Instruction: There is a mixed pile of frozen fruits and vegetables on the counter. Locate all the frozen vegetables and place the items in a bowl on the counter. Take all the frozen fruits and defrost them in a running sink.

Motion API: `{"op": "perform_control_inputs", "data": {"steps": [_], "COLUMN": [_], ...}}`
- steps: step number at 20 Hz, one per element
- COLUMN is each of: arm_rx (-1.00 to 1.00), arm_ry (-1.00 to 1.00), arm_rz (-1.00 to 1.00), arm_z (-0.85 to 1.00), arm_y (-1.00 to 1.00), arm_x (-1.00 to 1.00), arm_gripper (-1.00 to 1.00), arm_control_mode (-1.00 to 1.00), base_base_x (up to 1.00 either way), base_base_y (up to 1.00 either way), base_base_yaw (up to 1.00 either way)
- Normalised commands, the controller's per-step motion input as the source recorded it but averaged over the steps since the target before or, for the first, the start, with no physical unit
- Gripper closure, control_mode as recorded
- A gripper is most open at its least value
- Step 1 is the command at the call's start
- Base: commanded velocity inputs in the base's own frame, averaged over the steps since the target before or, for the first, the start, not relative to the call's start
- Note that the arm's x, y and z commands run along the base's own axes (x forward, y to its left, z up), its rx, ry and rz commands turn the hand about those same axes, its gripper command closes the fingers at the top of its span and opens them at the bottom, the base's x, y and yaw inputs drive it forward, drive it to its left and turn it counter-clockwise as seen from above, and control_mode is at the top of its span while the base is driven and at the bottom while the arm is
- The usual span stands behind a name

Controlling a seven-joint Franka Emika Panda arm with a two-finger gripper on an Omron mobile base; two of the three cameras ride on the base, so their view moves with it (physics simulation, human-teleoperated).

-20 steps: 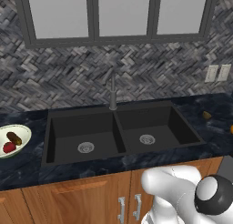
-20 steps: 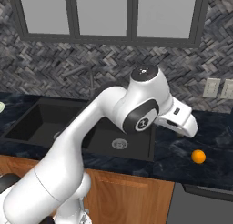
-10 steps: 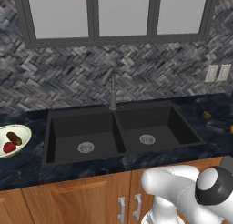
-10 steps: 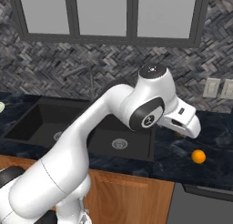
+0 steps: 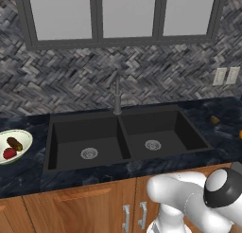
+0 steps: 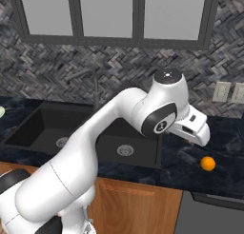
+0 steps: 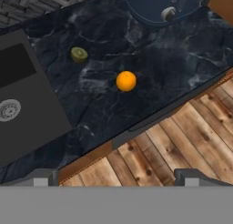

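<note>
The orange ball [image 7: 126, 80] lies on the dark counter [image 7: 150, 59], with the yellowish-olive lump [image 7: 79, 54] a short way from it, nearer the sink [image 7: 18, 95]. My gripper [image 7: 116, 178] hangs open above the counter's front edge, short of the ball, with nothing between its fingertips [image 7: 43, 177]. In the right base view my hand [image 6: 193, 128] hovers up and left of the orange ball [image 6: 208, 163]. The pale bowl [image 5: 23, 137] sits far left of the sink [image 5: 123, 132] and holds the red round item [image 5: 9, 153] and the dark brown oblong one [image 5: 14, 143].
A dark blue round object [image 7: 164, 7] stands on the counter beyond the orange ball. The tall grey faucet [image 5: 117, 92] rises behind the sink's divider. Wall outlets [image 5: 225, 76] sit at the right. Wooden floor [image 7: 182, 141] lies below the counter edge.
My arm has drifted a little to the right and the hand has sunk slightly toward the orange ball. The gripper stays open. Nothing on the counter has moved.
</note>
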Motion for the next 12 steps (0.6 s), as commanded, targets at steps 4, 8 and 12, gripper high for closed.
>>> {"op": "perform_control_inputs", "data": {"steps": [4,8,12], "arm_rx": [0.02,0.0,0.0], "arm_ry": [-0.01,-0.01,0.0], "arm_rz": [0.03,0.01,0.0], "arm_z": [-0.08,-0.07,-0.08], "arm_y": [-0.01,-0.04,-0.05], "arm_x": [0.02,0.0,0.05], "arm_gripper": [-1.0,-1.0,-1.0], "arm_control_mode": [-1.0,-1.0,-1.0], "base_base_x": [0.0,0.0,0.0], "base_base_y": [0.0,0.0,0.0], "base_base_yaw": [0.0,0.0,0.0]}}
